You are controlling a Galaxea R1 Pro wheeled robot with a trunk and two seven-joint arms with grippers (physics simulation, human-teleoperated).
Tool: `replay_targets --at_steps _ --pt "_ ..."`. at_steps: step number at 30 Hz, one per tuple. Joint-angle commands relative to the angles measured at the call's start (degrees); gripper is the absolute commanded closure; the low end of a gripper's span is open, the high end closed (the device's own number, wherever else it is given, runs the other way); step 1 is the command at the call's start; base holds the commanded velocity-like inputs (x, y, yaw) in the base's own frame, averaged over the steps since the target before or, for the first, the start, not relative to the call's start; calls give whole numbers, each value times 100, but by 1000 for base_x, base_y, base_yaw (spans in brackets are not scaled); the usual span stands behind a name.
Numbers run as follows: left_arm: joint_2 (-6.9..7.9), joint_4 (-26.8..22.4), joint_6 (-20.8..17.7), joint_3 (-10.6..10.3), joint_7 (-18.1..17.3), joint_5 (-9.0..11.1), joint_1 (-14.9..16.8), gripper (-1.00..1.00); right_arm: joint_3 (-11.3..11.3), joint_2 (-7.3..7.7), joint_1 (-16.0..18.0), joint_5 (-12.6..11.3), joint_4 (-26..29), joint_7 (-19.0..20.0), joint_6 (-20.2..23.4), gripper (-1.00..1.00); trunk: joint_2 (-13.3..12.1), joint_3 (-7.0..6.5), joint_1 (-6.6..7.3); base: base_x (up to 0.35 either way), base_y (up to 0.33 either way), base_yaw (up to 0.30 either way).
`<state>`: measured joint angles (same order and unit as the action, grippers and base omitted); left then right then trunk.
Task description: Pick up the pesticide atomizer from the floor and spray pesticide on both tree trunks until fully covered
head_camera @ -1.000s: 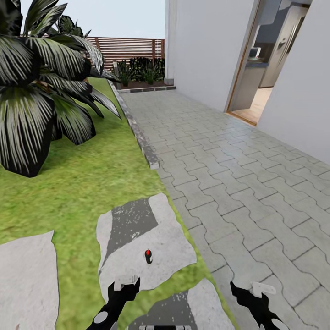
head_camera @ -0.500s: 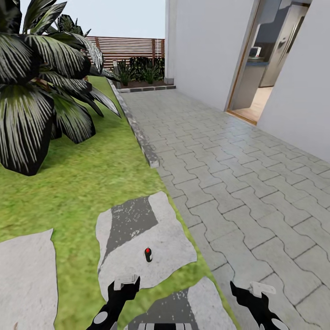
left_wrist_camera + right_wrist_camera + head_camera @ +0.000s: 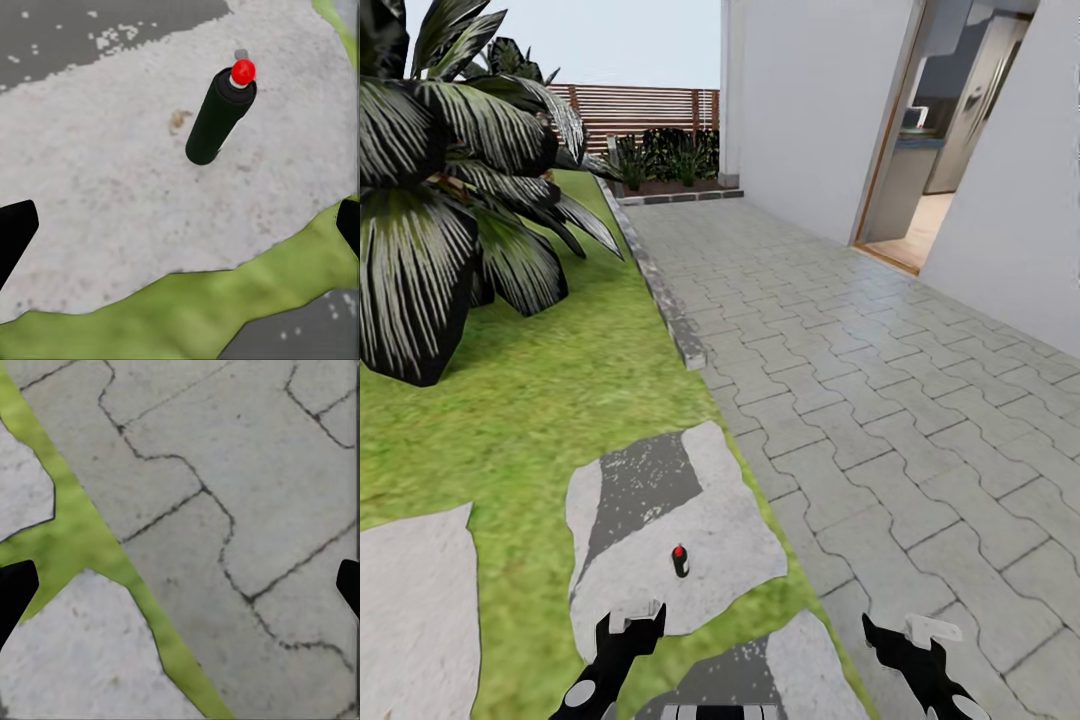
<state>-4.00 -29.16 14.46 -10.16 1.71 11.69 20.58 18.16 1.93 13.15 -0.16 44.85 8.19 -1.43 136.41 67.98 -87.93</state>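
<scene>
The pesticide atomizer (image 3: 680, 561) is a slim dark bottle with a red top. It stands upright on a pale stepping stone (image 3: 715, 535) in the garden lawn (image 3: 560, 400). In the left wrist view the atomizer (image 3: 221, 116) stands ahead of the open fingers and apart from them. My left gripper (image 3: 630, 625) hangs open just short of the bottle and slightly to its left. My right gripper (image 3: 905, 632) is open over the paving, with nothing between its fingers (image 3: 15, 589). The trees and their trunks are out of view.
A large dark palm (image 3: 440, 200) fills the lawn at the left. A stone kerb (image 3: 665, 300) divides the grass from the grey paving (image 3: 880, 400). A white house wall (image 3: 810, 110) with an open doorway (image 3: 940, 140) stands at the right, and a slatted wooden fence (image 3: 640, 105) runs at the back.
The whole picture has shifted a little, so the camera has moved slightly. The atomizer stands as before and both grippers stay open in place.
</scene>
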Motion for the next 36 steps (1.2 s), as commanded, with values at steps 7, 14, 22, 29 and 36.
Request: replay_targets --at_steps 7,14,22,29,36 --pt "5 6 26 -37 22 64 3 -100 21 -1 4 -2 -3 42 -15 -100 1 4 -1 133 -141 0" --pt "5 7 30 -38 22 72 4 -100 21 0 4 -2 -8 42 -15 -100 1 4 -1 50 -50 0" --pt "5 7 32 -34 23 70 2 -100 21 -2 4 -2 -10 42 -15 -100 1 4 -1 64 -53 0" --pt "5 7 34 -37 23 71 3 -100 21 0 4 -2 -11 42 -15 -100 1 4 -1 25 -16 0" --pt "-3 7 31 -38 30 52 7 -100 19 0 4 -2 -10 47 -15 -100 1 4 -1 166 -102 0"
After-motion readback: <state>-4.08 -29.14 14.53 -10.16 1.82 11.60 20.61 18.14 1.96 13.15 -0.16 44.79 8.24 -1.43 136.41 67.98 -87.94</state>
